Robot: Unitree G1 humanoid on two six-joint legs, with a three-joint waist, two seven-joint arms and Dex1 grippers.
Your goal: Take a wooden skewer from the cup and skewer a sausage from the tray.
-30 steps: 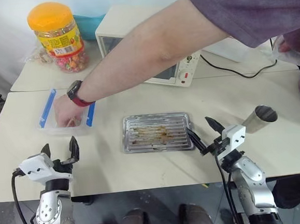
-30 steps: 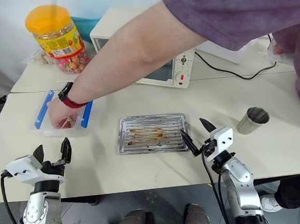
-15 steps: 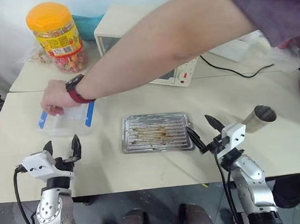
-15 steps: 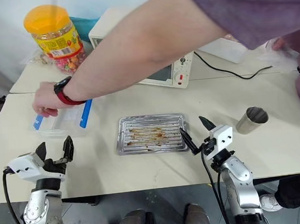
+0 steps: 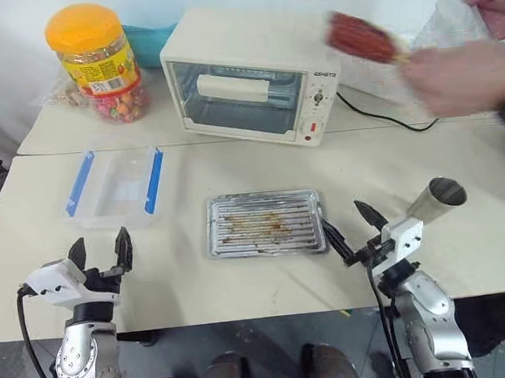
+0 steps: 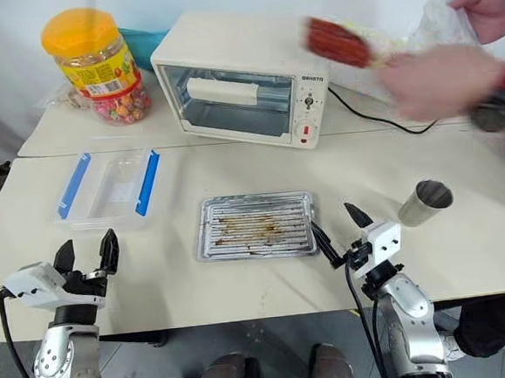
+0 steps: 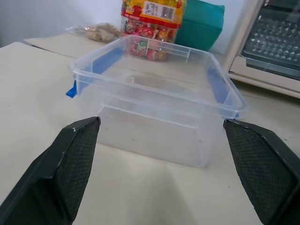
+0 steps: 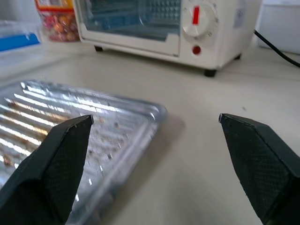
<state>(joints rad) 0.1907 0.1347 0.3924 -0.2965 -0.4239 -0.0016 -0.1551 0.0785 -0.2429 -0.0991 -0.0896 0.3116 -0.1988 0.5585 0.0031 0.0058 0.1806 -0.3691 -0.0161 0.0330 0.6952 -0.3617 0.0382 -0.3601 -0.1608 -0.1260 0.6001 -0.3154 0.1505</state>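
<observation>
left gripper [image 5: 99, 250]: fingers spread wide, nothing held | right gripper [image 5: 351, 229]: fingers spread wide, nothing held | tray [image 5: 265, 224]: grease-stained, no sausage seen | cup [image 5: 436, 199]: upright, inside dark

We log: tray [image 5: 265, 224], silver, ribbed, brown-stained; cup [image 5: 436, 199], grey-tan, dark inside; clear box [image 5: 117, 185], blue clips; jar [image 5: 96, 59], orange lid, yellow label, multicoloured sweets; oven [image 5: 252, 73], cream, red dial mark; sausage [image 5: 360, 37], red-brown.
</observation>
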